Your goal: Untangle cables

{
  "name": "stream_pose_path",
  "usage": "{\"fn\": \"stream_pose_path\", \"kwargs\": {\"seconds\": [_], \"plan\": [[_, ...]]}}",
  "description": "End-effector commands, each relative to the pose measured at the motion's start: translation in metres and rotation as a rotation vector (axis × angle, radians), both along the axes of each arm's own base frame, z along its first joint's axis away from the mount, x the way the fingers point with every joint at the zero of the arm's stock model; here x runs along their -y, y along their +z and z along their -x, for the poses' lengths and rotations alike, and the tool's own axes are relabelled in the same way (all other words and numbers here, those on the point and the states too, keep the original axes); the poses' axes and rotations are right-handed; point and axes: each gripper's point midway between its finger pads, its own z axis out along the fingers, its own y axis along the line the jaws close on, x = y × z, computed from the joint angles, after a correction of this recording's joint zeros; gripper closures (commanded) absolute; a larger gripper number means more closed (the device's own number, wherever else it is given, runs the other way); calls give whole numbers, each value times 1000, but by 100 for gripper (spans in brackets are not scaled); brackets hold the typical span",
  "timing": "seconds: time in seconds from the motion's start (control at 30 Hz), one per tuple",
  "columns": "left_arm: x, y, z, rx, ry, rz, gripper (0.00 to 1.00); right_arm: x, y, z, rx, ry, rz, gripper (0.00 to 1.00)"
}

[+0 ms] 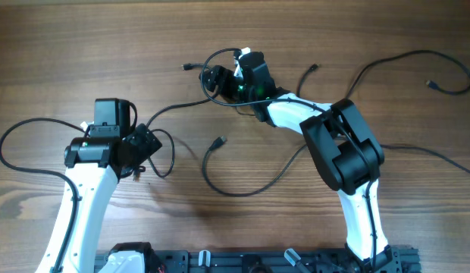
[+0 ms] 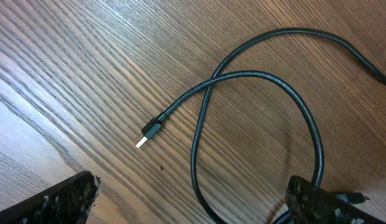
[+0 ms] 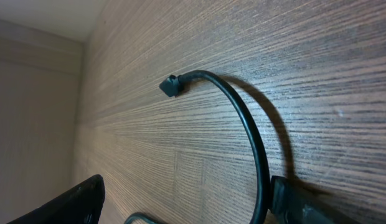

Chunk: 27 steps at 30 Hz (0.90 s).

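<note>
Cables (image 1: pixel 242 193) lie strewn across the wooden table (image 1: pixel 61 45), from its left edge to its right edge. Nearest my side, one cord curves in a shallow U near the table's middle, and its plug (image 1: pixel 220 141) points toward the far edge.

Just left of it I have the left gripper (image 1: pixel 142 144), jaws spread wide and holding nothing. Through its wrist camera I see a cable loop (image 2: pixel 308 124) crossing over itself on the wood between the fingers (image 2: pixel 56 202). A metal-tipped plug end (image 2: pixel 147 134) lies flat there, apart from both fingers. A big slack loop (image 1: pixel 15 133) trails from beside that arm out to the left edge.

Farther out, toward the middle of the far edge, the right gripper (image 1: pixel 216 78) is down over a single cord. Its jaws stand apart. Its wrist camera shows a thin cord (image 3: pixel 252 134) arching across the wood and passing right beside one finger (image 3: pixel 299 199), though I cannot tell whether it touches. That cord ends in a small dark plug tip (image 3: pixel 170 85).

Toward the far right corner another long cable (image 1: pixel 417 54) snakes on its own, running in under the right arm.
</note>
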Motion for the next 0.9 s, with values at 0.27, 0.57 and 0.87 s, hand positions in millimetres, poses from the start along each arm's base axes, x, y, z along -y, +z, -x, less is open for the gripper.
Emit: {"fn": "stream_pose_path", "kwargs": {"seconds": [0.27, 0.57, 0.87], "plan": [[2, -2, 1, -5, 14, 26, 0, -41, 12, 20, 85, 155, -103, 13], [2, -2, 1, -6, 14, 26, 0, -51, -7, 34, 61, 136, -9, 15], [4, -2, 2, -9, 11, 33, 0, -48, -12, 33, 53, 115, 14, 65]]}}
